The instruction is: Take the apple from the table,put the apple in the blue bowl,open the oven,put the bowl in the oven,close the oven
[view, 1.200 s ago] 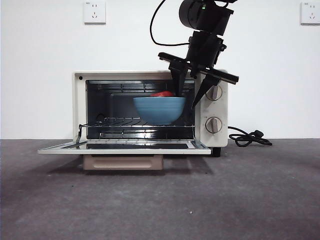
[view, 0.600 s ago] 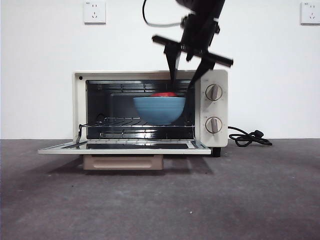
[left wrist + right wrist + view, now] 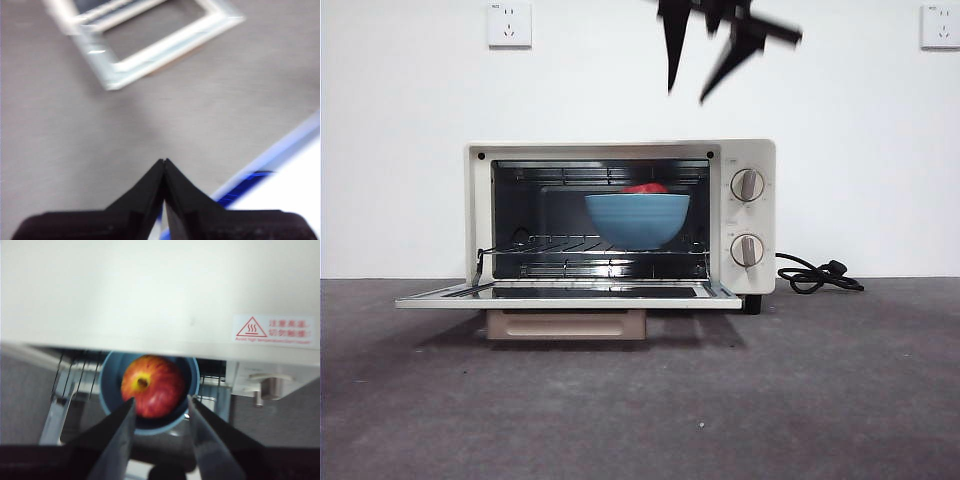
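The cream-white oven point(image 3: 620, 150) stands with its glass door point(image 3: 570, 293) folded down flat. On the wire rack inside sits the blue bowl point(image 3: 637, 219) with the red apple point(image 3: 645, 188) showing above its rim. The right wrist view looks down past the oven top point(image 3: 150, 290) at the bowl point(image 3: 111, 385) and the apple point(image 3: 150, 385). My right gripper point(image 3: 692, 85) is open and empty, high above the oven near the frame's top edge. My left gripper point(image 3: 164, 162) is shut, hovering over the table point(image 3: 75, 135) beside the corner of the oven door point(image 3: 150, 50).
The oven's two knobs point(image 3: 748, 185) are on its right side, and a black cord point(image 3: 815, 275) coils on the table to the right. Two wall sockets point(image 3: 510, 22) sit high on the white wall. A blue-and-white edge point(image 3: 280, 170) shows in the left wrist view.
My right gripper has let go of the bowl's rim and risen straight up, from inside the oven mouth to well above the oven. The bowl stays on the rack.
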`<state>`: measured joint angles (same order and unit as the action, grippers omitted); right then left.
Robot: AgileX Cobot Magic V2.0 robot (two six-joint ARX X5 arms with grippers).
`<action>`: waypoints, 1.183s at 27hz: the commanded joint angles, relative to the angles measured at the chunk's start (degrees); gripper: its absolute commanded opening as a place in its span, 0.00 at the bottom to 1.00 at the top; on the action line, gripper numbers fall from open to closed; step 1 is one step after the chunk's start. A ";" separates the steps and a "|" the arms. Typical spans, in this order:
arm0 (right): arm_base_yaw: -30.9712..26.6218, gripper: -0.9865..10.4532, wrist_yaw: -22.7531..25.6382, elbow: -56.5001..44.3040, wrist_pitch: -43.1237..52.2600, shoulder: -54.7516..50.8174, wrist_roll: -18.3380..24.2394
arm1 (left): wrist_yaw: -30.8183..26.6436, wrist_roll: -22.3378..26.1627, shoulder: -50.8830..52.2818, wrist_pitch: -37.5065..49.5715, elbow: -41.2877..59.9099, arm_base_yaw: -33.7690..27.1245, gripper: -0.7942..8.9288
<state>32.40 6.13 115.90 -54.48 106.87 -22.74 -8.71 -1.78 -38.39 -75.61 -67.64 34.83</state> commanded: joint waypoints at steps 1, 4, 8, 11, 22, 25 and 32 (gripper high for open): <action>1.97 0.15 3.15 0.24 -2.75 -3.45 7.41 | -3.91 -0.61 -0.44 0.55 0.46 -0.02 0.08; 4.31 0.11 6.88 0.24 -6.95 -6.97 10.64 | -4.02 -0.61 -1.29 2.36 0.46 -0.02 0.08; 7.37 0.11 10.71 0.24 -12.72 -11.45 13.66 | -3.98 0.11 -3.67 7.28 0.63 -0.02 0.07; 9.31 0.11 13.73 0.22 -15.69 -14.64 14.25 | -3.91 0.28 -6.43 10.78 1.57 -0.07 0.07; 12.26 0.11 15.80 0.20 -24.22 -25.75 19.63 | 22.53 -0.96 -16.26 30.47 16.20 -11.58 0.07; 12.26 0.11 15.91 0.13 -24.24 -28.79 20.83 | 32.11 -1.88 -19.56 35.95 20.46 -17.49 0.07; 12.26 0.11 15.91 0.13 -24.26 -35.19 21.00 | 52.63 -5.27 -30.08 48.09 24.98 -31.41 0.07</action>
<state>44.58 21.93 116.05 -77.71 71.94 -2.11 39.40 -5.89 -67.13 -29.10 -42.96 5.19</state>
